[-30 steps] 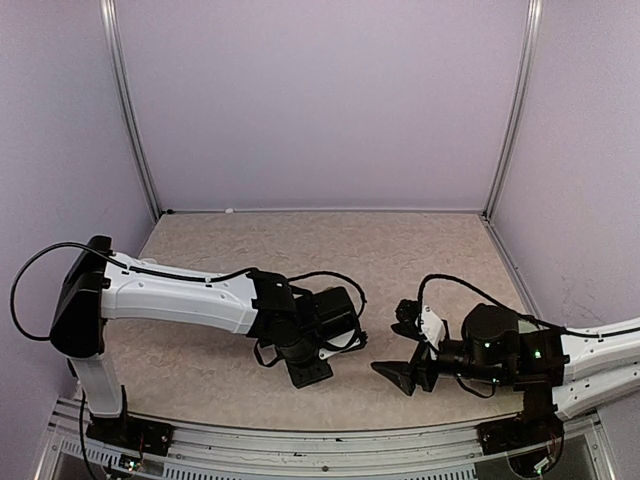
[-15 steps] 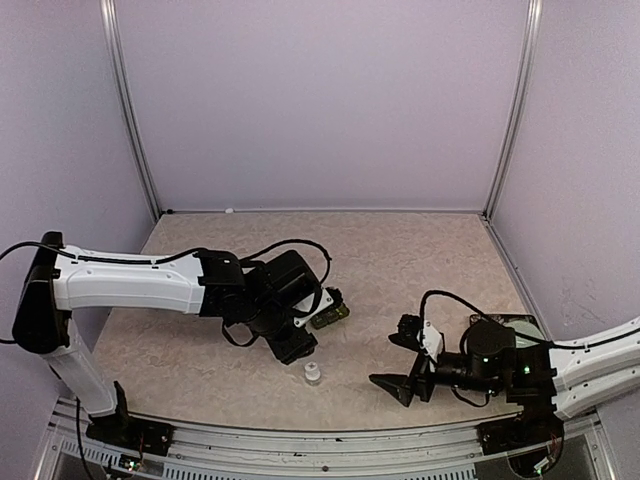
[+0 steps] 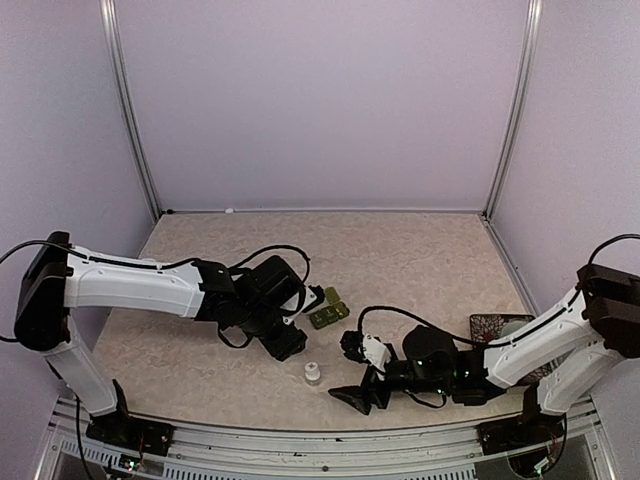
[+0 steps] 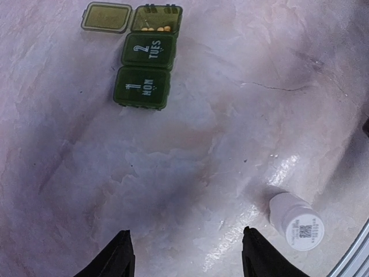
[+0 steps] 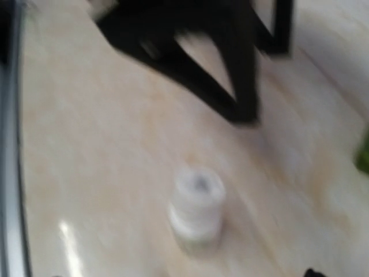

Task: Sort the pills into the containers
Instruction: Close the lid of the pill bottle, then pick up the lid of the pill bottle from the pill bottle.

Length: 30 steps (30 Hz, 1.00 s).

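Observation:
The containers (image 4: 144, 69) are a dark green strip of three joined boxes lying flat; they also show as the green strip (image 3: 326, 309) in the top view. The boxes marked MON and TUES are shut. The end box has its lid swung open, with small yellow pills (image 4: 157, 28) inside. A small white bottle (image 3: 313, 373) stands upright near the front edge, seen as the white bottle (image 4: 297, 219) and blurred as the bottle (image 5: 197, 205). My left gripper (image 4: 185, 234) is open and empty, hovering left of the bottle. My right gripper (image 3: 345, 368) is open just right of the bottle, apart from it.
A dark patterned tray (image 3: 498, 326) lies at the right side of the table. The left arm's black wrist (image 5: 230, 69) fills the top of the blurred right wrist view. A metal rail (image 3: 320, 440) runs along the near table edge.
My left arm has pulled back to the left, uncovering the green strip and the white bottle. My right arm has stretched leftward along the front edge, close to the bottle.

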Available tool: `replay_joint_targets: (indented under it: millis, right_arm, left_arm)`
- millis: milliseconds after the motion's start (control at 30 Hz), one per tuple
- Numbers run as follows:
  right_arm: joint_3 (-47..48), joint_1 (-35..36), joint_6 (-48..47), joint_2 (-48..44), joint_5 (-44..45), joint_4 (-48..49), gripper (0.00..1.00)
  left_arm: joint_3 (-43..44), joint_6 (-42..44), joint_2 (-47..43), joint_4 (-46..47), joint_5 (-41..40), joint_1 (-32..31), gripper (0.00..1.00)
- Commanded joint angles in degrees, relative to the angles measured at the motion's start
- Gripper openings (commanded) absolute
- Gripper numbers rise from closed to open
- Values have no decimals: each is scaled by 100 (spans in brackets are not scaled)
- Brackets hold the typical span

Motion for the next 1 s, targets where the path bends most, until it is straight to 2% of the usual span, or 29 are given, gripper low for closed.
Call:
replay_joint_targets:
  millis: [0, 233, 667, 967]
  right_arm:
    - [359, -285, 56, 226, -1093, 444, 88]
    - [550, -705, 55, 413, -1906, 333, 87]
    - [377, -732, 98, 302, -1985, 287, 86]
    - [625, -731, 27, 518, -2195, 228, 84]
  left_arm:
    - [-198, -126, 24, 509, 125, 187, 63]
    - [-341, -179, 273, 869, 374, 200, 62]
    - [-359, -135, 519, 948, 762, 214, 61]
    - [-376, -136, 569, 944, 948, 213, 60]
